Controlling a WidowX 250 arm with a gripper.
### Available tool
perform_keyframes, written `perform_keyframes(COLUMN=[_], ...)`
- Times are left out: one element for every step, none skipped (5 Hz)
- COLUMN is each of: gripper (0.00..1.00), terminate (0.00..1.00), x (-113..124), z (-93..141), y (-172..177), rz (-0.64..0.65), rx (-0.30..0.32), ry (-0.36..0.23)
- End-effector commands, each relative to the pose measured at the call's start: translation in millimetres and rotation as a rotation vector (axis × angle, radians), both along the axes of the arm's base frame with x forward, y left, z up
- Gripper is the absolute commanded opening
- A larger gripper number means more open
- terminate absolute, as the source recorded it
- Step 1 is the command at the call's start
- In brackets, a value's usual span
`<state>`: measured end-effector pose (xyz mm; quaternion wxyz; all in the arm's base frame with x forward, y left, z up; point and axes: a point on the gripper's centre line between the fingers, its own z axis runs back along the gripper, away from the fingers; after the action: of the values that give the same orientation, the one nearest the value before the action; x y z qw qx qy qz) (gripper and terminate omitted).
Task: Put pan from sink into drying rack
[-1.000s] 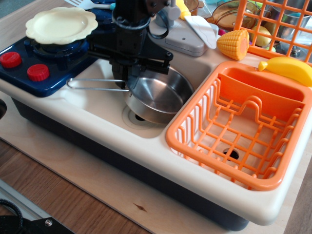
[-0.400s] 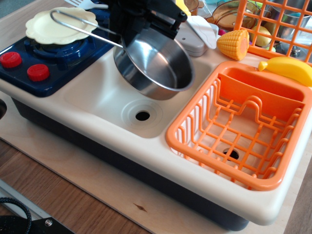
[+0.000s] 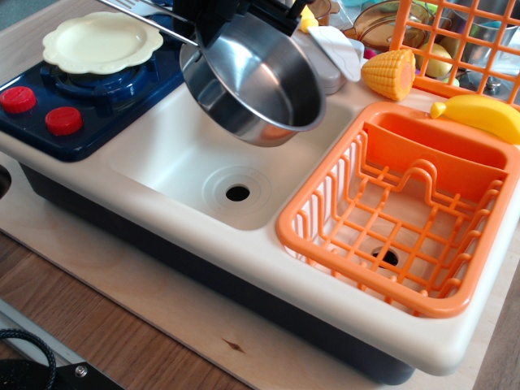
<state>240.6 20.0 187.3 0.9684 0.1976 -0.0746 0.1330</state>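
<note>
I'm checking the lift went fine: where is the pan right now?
The pan is held tilted in the air by the gripper at top centre, above the back of the sink, left of the drying rack.

The pan (image 3: 253, 80) is polished steel, mirror-bright inside, with a thin wire handle at its 10 o'clock. The sink (image 3: 175, 154) is smooth cream plastic with a soft sheen. At its 3 o'clock the rack (image 3: 325, 244) is glossy orange plastic. At 10 o'clock the stove (image 3: 97, 97) is dark blue plastic with shiny red knobs (image 3: 63, 120), bearing a matt cream plate (image 3: 101, 41). The corn (image 3: 388, 73) is ridged yellow plastic, the banana (image 3: 486, 115) smooth. The desk (image 3: 106, 325) is pale matt wood with visible grain.
</note>
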Motion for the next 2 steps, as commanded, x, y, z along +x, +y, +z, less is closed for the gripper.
perform_keyframes(gripper=[0.00,0.00], terminate=[0.00,0.00], x=[6.4,9.8], z=[-3.1,-11.5], y=[-29.0,-46.1], rz=[-0.078,-0.074], rx=[-0.155,-0.298], ry=[-0.164,-0.147])
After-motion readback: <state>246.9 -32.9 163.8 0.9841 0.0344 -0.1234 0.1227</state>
